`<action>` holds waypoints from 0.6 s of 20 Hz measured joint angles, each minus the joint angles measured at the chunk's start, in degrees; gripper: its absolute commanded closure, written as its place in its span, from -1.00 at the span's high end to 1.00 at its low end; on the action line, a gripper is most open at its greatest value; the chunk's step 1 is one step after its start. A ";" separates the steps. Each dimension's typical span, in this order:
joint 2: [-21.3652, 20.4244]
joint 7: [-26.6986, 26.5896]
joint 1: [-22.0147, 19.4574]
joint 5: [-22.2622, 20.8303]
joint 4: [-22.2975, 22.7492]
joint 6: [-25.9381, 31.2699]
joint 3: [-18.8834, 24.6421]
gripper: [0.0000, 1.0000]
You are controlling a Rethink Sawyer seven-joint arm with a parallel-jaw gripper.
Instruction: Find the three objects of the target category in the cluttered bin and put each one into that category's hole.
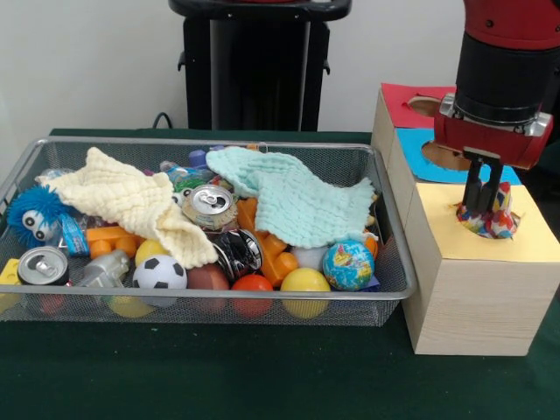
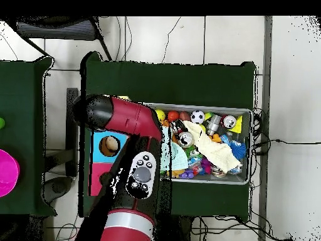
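Note:
My gripper point(image 1: 486, 203) hangs over the hole point(image 1: 464, 210) in the yellow top of the pale wooden box point(image 1: 477, 297), at the right in the front view. It is shut on a dotted cloth point(image 1: 496, 220), which is bunched up and sits partly down in the hole. The wire-mesh bin point(image 1: 201, 296) stands left of the box, full of clutter. No other dotted cloth shows in it. In the overhead view the red arm point(image 2: 128, 122) covers the gripper and the yellow top; the bin point(image 2: 249, 144) lies to its right.
A cream waffle cloth point(image 1: 122, 199) and a mint waffle cloth point(image 1: 297, 199) lie over cans, balls and toys in the bin. The blue-topped opening point(image 1: 442, 156) and the red-topped opening point(image 1: 424, 105) lie behind the yellow one. The blue-topped opening also shows in the overhead view point(image 2: 109, 145).

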 measured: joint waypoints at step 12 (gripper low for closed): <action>-1.24 0.00 -5.05 3.07 4.02 -13.81 8.16 -1.00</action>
